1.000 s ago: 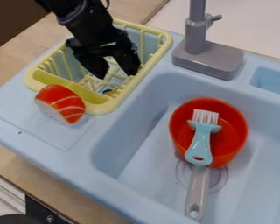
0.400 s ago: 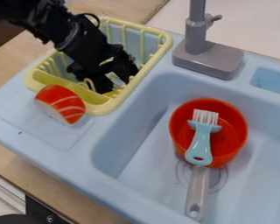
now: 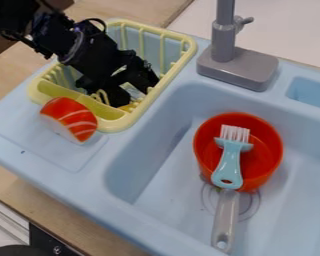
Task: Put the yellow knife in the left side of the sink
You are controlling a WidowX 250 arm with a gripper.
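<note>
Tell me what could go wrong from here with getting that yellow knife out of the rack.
The gripper is low inside the rack, close to its wall, so lifting out might snag a slat and drag the rack along.

Only a little yellow shows below the fingers; if that is the knife, the grip could miss or catch it badly.

The orange-and-white toy sits right at the rack's corner, so a shifted rack would probably push it.

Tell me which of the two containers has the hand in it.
The yellow rack beside the basin; the hand is inside it, well away from the red pot.
</note>
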